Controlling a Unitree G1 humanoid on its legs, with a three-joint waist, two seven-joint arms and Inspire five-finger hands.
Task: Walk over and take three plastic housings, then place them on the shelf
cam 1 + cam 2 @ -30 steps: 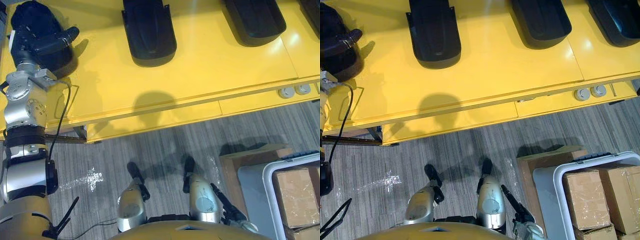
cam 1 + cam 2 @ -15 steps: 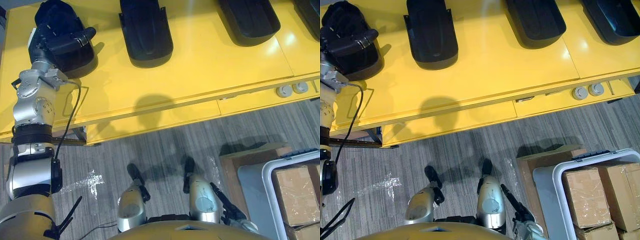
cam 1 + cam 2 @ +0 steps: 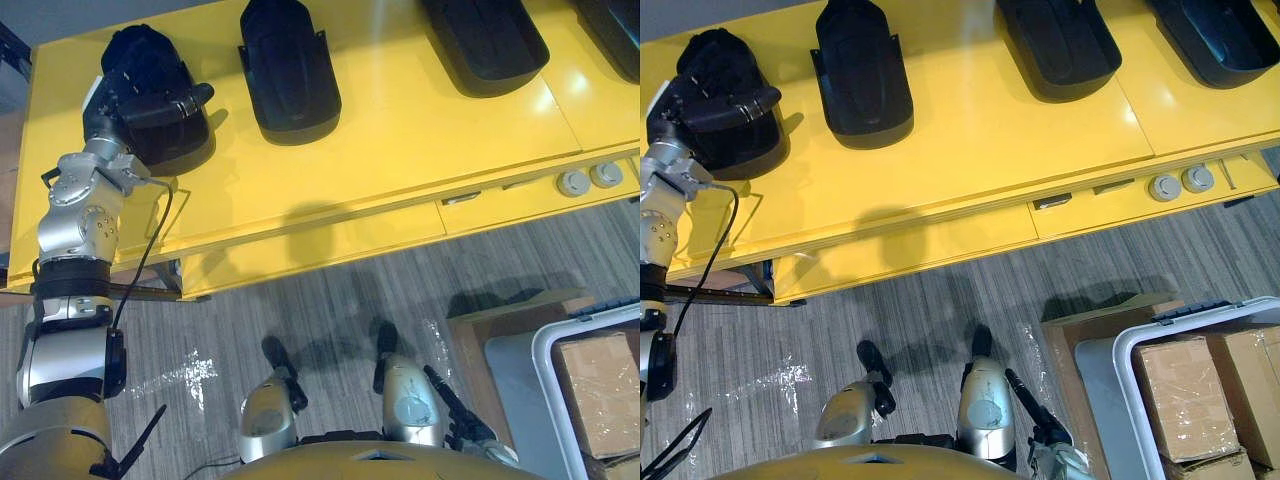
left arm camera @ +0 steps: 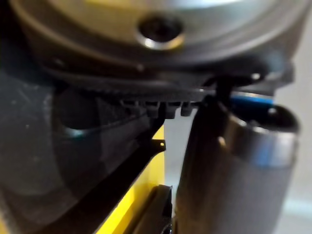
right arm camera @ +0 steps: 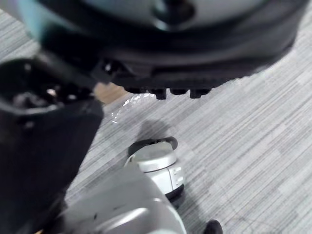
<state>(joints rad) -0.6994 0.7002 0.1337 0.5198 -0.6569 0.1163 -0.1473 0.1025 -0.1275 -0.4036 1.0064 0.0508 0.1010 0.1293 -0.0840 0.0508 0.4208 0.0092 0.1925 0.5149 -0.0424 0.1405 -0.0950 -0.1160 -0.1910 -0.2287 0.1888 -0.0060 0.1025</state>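
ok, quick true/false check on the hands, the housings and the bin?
1. The left hand lies on the leftmost housing on the yellow table. True.
2. The right hand holds a housing. False: it hangs low over the floor and holds nothing.
3. The white bin on the floor holds cardboard boxes. True.
4. The housings are stacked in one pile. False: they lie apart in a row along the table.
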